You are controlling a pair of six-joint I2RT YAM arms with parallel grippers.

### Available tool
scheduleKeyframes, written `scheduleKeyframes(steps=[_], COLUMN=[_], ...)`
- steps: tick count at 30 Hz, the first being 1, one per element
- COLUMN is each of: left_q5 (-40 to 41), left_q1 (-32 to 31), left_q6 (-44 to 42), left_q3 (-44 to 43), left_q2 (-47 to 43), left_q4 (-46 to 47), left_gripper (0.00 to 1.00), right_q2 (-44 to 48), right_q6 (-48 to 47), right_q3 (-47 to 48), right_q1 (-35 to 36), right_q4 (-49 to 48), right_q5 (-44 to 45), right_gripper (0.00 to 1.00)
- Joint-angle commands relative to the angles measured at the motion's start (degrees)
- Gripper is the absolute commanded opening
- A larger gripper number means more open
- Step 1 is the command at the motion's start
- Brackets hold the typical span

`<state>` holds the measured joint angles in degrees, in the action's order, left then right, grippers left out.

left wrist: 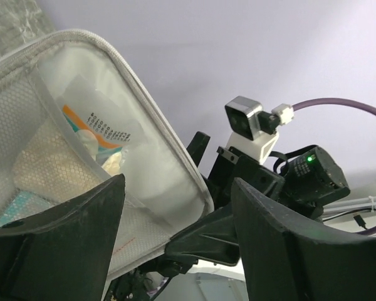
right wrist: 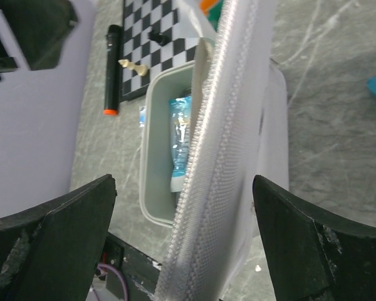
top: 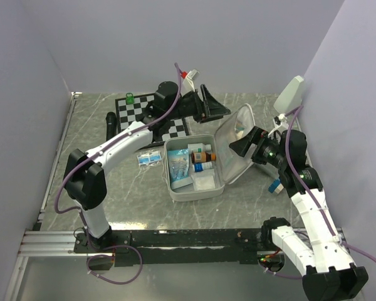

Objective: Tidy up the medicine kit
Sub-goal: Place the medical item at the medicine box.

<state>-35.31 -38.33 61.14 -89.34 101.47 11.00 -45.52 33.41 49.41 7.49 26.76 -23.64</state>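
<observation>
The white medicine kit (top: 173,188) lies open mid-table. Its tray holds a blue packet (top: 178,162), small bottles (top: 200,157) and white gauze (top: 205,182). The zip lid (top: 237,128) stands up on the tray's right side. My right gripper (top: 244,143) is open, one finger on each side of the lid's zipper edge (right wrist: 219,188), neither finger touching it. My left gripper (top: 211,105) hovers open behind the lid, holding nothing. It faces the lid's mesh pocket (left wrist: 62,182), which holds packets.
Behind the kit lies a chessboard (top: 138,111) with a green piece (top: 130,98). A black marker (top: 110,123) lies at its left. A blister pack (top: 149,158) lies left of the tray. A blue item (top: 276,186) sits right of the kit, near the right arm.
</observation>
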Motion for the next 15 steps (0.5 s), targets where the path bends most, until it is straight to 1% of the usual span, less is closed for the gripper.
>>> scheduleKeyframes(steps=[1,2,6,9,12,15], left_q5=[-0.4,-0.2,-0.9,-1.3,-1.4,-3.5], left_q1=[-0.5,-0.6,-1.1,-2.0,-2.9,-4.1], left_q6=[-2.6,-3.5,-5.4,-6.1,-6.1,-5.0], left_q3=[-1.6,-2.3,-5.8,-7.3,-8.9,-9.6], left_q2=[0.0,0.7,2.8,3.9,5.6,7.3], left_q4=[-1.2,-1.9,-4.1,-4.0,-3.5,-1.4], left_gripper=[0.70,0.68,0.51,0.48,0.49,0.50], right_q2=[0.1,0.2,0.1,-0.3,-0.1,0.7], right_q6=[1.7,1.9,3.7,4.9,4.9,4.4], right_q3=[0.5,0.7,1.0,1.0,1.0,1.0], right_q1=[-1.0,-1.1,-1.2,-1.2,-1.2,-1.2], right_q4=[-5.3,-5.8,-7.8,-9.4,-10.2,-9.7], right_q5=[-4.7,-5.3,-8.2,-10.6,-12.0,-12.3], right_gripper=[0.97,0.98,0.98,0.98,0.98,0.98])
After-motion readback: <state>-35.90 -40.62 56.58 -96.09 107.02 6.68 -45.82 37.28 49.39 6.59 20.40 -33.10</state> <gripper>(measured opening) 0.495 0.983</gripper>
